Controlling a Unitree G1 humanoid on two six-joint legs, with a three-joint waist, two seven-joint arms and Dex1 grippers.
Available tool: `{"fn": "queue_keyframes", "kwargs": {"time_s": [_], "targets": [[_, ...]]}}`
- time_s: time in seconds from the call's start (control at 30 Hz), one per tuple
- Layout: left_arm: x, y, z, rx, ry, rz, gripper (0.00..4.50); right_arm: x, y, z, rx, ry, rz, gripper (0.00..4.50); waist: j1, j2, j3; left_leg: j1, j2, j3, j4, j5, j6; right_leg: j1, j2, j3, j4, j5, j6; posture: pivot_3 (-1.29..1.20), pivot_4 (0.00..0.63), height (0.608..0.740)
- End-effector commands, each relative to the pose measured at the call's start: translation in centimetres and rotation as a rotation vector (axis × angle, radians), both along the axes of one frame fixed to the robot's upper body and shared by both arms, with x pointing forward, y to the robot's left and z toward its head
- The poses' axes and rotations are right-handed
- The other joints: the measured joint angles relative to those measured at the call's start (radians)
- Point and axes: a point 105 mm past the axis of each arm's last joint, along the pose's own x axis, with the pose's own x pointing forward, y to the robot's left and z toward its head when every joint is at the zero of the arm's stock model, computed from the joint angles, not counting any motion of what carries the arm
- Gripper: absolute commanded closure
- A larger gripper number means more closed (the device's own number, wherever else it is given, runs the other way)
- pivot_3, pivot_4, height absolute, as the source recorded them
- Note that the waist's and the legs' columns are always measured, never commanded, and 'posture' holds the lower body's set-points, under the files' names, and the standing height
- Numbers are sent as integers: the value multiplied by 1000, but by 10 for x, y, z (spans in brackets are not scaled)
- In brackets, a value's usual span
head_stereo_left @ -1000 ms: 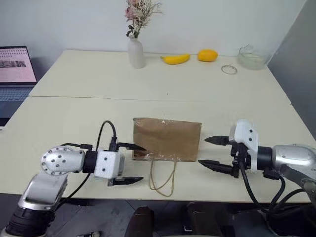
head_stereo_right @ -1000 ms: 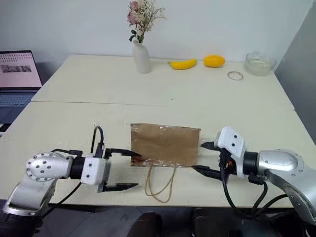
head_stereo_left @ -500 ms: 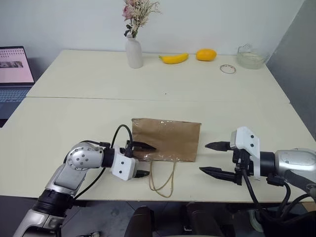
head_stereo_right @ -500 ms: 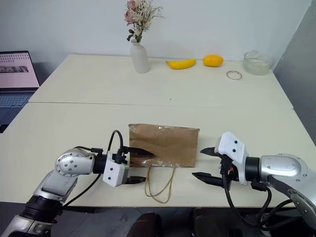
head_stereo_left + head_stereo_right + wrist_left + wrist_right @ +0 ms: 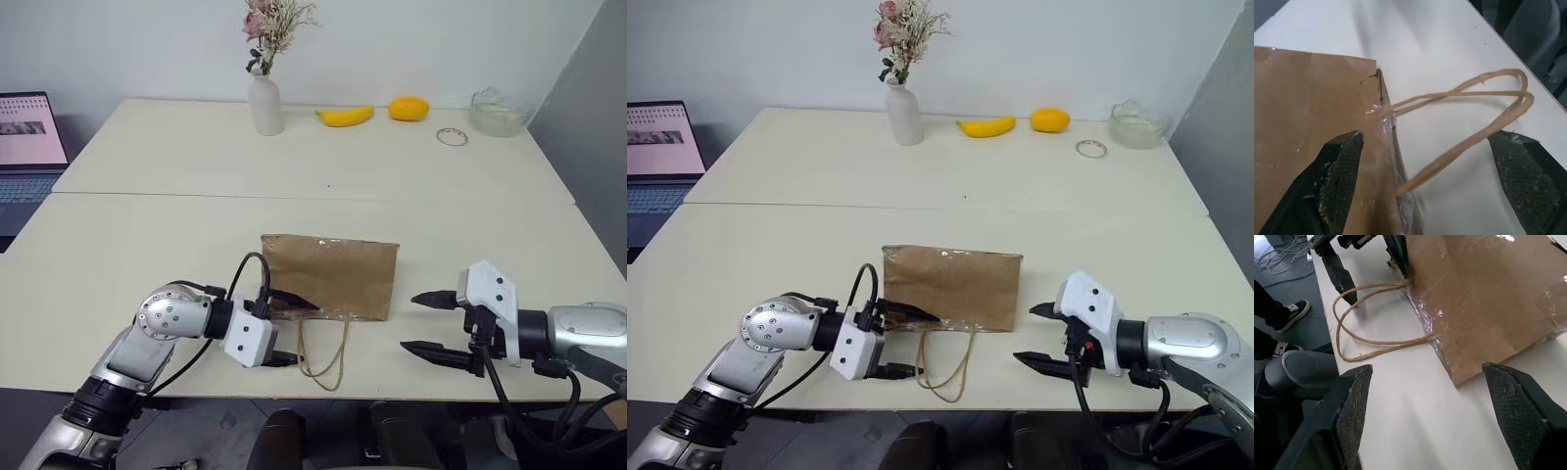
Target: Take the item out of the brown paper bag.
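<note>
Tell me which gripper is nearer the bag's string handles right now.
Left. The left gripper straddles the bag's mouth edge where the string handles attach, jaws open. The right gripper, also open, sits off the brown paper bag's far side.

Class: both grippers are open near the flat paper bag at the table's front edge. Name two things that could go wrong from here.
1. The left gripper straddles the bag's mouth and string handles; closing could catch only string, not the brown paper bag.
2. The handles lie near the table edge, so a tug might drag the bag off.
</note>
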Motion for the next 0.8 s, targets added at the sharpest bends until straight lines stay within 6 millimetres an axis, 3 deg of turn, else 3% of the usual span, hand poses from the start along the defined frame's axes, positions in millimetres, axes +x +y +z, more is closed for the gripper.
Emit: {"fn": "queue_keyframes", "kwargs": {"time_s": [0.03, 0.5, 0.8], "targets": [[-4, -6, 9, -18, -21, -40, 259, -4, 3, 7, 3, -32, 38, 741, 0, 0, 0, 0, 0, 0, 0, 0, 0, 0, 0, 0, 0, 0, 0, 0, 150, 740], [-4, -8, 7, 1, -7, -56, 259, -5, 0, 4, -4, -17, 42, 741, 0, 0, 0, 0, 0, 1, 0, 0, 0, 0, 0, 0, 0, 0, 0, 0, 150, 740], [-4, -32, 4, -60, -39, -105, 259, -4, 5, 3, -6, -25, 62, 741, 1, 0, 0, 0, -1, 2, 0, 0, 0, 0, 1, 1, 0, 0, 0, 0, 150, 740]]}}
